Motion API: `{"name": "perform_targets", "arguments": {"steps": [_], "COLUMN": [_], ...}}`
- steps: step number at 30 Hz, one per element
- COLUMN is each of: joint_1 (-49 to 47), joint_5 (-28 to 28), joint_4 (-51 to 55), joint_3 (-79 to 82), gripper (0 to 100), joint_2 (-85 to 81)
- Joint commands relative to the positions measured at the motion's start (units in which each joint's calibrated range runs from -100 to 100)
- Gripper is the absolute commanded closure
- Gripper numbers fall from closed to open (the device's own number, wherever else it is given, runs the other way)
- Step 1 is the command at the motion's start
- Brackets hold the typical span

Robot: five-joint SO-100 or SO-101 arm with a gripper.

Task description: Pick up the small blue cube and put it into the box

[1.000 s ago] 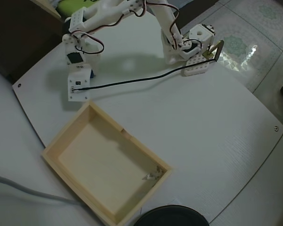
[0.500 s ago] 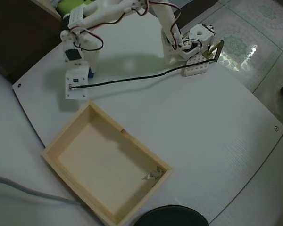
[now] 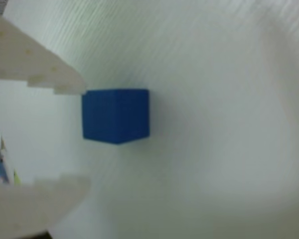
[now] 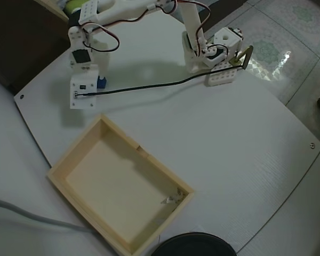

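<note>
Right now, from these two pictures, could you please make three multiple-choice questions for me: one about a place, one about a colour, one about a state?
1. Where is the small blue cube?
A. inside the box
B. on the white table, beside the arm's wrist
C. on the floor tiles

2. What colour is the box?
A. pale wood
B. black
C. bright blue

3. How is the hand in the wrist view?
A. shut on the cube
B. shut with nothing in it
C. open, fingertips at the cube's edge

Answers:
1 B: the overhead view shows the cube on the table, outside the box.
2 A: its walls and floor are light unpainted wood.
3 C: the two white fingers stand apart and the cube lies just beyond their tips, not clamped.
</note>
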Motion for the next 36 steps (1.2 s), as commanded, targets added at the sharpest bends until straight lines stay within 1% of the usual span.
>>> {"name": "perform_targets", "arguments": {"steps": [1, 8, 24, 30, 36], "joint_1": [-0.25, 0.12, 0.27, 0.41, 0.41], "joint_5": [0.29, 0.29, 0.29, 0.24, 0.24], "joint_4": [-0.39, -0.56, -2.17, -2.17, -2.17], "joint_3": [-0.09, 0.36, -0.63, -0.81, -0.81], "gripper": [76, 76, 76, 88, 89], "joint_2": [-2.85, -2.51, 4.84, 4.76, 4.76]}}
